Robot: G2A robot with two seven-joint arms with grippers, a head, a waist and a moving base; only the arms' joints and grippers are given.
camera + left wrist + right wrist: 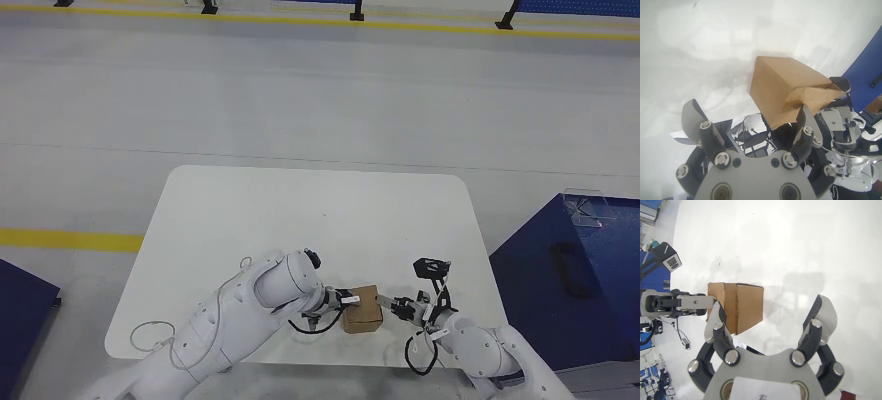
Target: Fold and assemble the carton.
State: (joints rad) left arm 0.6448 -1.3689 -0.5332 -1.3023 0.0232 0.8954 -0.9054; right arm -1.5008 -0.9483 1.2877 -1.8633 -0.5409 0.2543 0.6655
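Brown carton (362, 308) near table (300, 215) edge

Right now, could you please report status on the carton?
Left gripper open, one finger on carton end flap. Right gripper open, one finger at its opposite side. All near table edge.
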